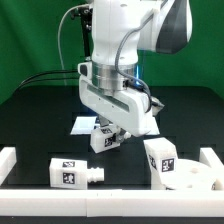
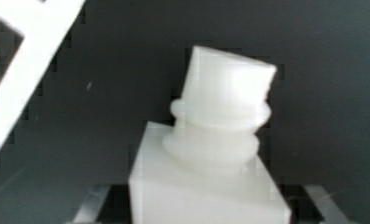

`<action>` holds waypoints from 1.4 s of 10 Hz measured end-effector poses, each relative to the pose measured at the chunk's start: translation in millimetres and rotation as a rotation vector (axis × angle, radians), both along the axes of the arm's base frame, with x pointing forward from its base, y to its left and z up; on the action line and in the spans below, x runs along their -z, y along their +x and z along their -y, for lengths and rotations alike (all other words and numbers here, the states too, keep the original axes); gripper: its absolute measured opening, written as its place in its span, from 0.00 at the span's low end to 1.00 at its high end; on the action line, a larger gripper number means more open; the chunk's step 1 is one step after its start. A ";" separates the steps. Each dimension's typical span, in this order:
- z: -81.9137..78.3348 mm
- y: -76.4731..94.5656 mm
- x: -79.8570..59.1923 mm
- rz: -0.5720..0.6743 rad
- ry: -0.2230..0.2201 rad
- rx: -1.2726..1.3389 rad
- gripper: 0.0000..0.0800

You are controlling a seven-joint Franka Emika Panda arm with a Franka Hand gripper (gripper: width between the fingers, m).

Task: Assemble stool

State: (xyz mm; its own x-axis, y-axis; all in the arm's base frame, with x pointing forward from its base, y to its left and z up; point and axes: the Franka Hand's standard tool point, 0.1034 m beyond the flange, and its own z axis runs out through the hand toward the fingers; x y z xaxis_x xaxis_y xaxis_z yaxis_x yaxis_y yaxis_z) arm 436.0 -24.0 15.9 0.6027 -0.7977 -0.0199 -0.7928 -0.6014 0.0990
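the held leg (image 1: 100, 140), a chunky white block with a black-and-white tag on its side, hangs clear of the black tabletop (image 1: 40, 135) near the middle of the scene. it is tilted, with its free end pointing toward the exterior view's right. the pincer (image 1: 109, 133) is closed on its block end. in the wrist view this leg (image 2: 208, 150) fills the middle: the square block sits nearest the camera, between the dark fingers (image 2: 104, 203), then a rounded collar, then the peg end pointing away from the pincer.

a second leg (image 1: 75, 172) lies on its side on the tabletop, toward the exterior view's left of the held one and nearer the camera. its tag faces forward, its peg points to the exterior view's right, and it is apart from the pincer.

the round seat (image 1: 190, 176) rests on the tabletop at the exterior view's right. a third leg (image 1: 160, 155) stands upright at its left edge, touching it. whether that leg is plugged into the seat cannot be told.

white border rails (image 1: 110, 190) run along the front and both sides of the work area. the marker board (image 1: 82, 124) lies flat behind the held leg, partly hidden by the arm.
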 end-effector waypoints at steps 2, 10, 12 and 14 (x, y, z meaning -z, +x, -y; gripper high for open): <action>-4.1 2.0 -2.3 0.014 0.003 -0.192 0.40; -10.2 -34.7 -7.5 0.053 0.022 -1.028 0.40; -12.5 -36.7 -2.8 0.049 0.028 -1.030 0.41; -12.3 -37.0 -2.4 0.048 0.028 -1.030 0.69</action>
